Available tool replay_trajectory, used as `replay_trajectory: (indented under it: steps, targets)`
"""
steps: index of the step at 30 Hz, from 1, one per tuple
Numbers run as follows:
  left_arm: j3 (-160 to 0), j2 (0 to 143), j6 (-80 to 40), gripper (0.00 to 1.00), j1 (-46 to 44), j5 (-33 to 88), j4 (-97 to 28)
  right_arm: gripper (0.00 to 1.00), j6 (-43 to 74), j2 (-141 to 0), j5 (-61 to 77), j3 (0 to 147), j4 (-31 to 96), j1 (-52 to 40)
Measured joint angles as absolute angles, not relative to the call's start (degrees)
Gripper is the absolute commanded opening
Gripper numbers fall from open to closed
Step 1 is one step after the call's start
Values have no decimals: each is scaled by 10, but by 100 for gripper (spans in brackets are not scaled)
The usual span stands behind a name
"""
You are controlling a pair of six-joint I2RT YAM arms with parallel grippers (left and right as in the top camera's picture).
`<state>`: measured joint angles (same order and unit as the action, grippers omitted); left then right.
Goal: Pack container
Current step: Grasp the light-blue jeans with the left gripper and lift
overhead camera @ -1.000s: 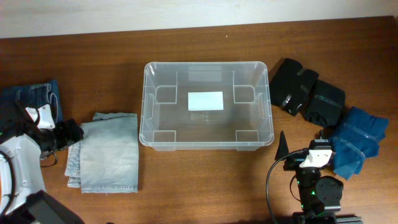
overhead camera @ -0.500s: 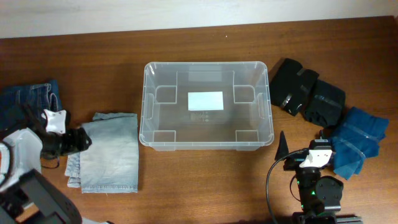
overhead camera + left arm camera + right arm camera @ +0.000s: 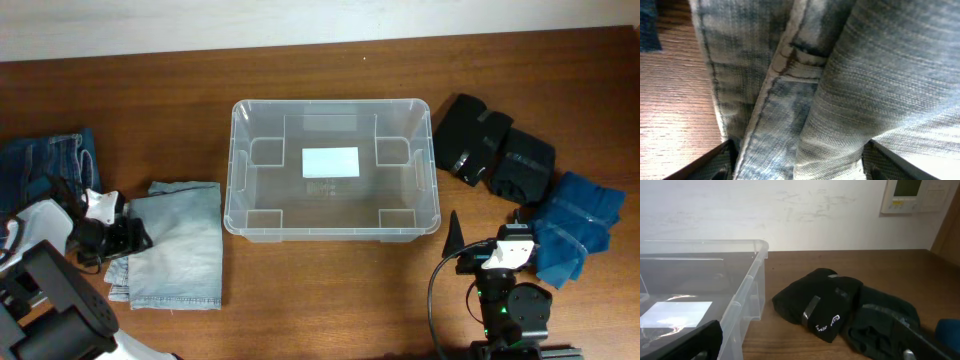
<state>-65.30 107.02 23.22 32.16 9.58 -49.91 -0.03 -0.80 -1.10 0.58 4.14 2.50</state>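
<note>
overhead: the container (image 3: 237,170), clear plastic with a rounded rim, sits upright and open-topped at the middle of the wooden counter (image 3: 330,300), long side running left to right. a white label (image 3: 330,161) shows on its base. just left of it lies a folded light-wash denim piece (image 3: 180,250), flat on the counter, apart from the tub wall. further left, at the edge of view, is a darker denim piece (image 3: 40,165). right of the container lie two black garments (image 3: 490,150), bundled and touching each other, the nearer one just beside the tub's right wall. a blue garment (image 3: 572,225) lies below and to the right of them. left pincer (image 3: 135,238) is at the left edge of the light denim, low over it. left wrist view: fabric fills most of the frame, seam and fold close to the lens; both fingers (image 3: 715,162) sit at the bottom corners, spread wide, with the denim fold between them. cannot tell whether the pads touch the cloth. right pincer (image 3: 805,327) is near the front right of the counter, below the tub's right corner and beside the blue garment. right wrist view: its fingers sit far apart at the bottom corners, holding nothing; the container's corner shows at left, the black garments at centre, a white wall (image 3: 790,215) with a wall panel (image 3: 912,195) behind.
</note>
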Motion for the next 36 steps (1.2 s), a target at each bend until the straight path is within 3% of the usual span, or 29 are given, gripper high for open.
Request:
replay_trajectory:
  steps: [4,12,13,21,27,36]
  targets:
    - [-655,1074,237,26,322,99,-502,98,0,-8,-11,6,41,25]
    - [-656,1074,241,8,323,117,-509,98,0,-8,-11,6,41,25]
    - [-656,1074,241,1,323,118,-508,98,0,-8,-11,6,41,25]
    - [-671,1082,229,1,325,126,-531,98,0,-8,-11,6,41,25]
    - [-750,1097,204,1,323,136,-633,99,0,-8,-11,6,41,25]
    - [-899,1098,87,1,319,137,-720,98,0,-8,-11,6,41,25]
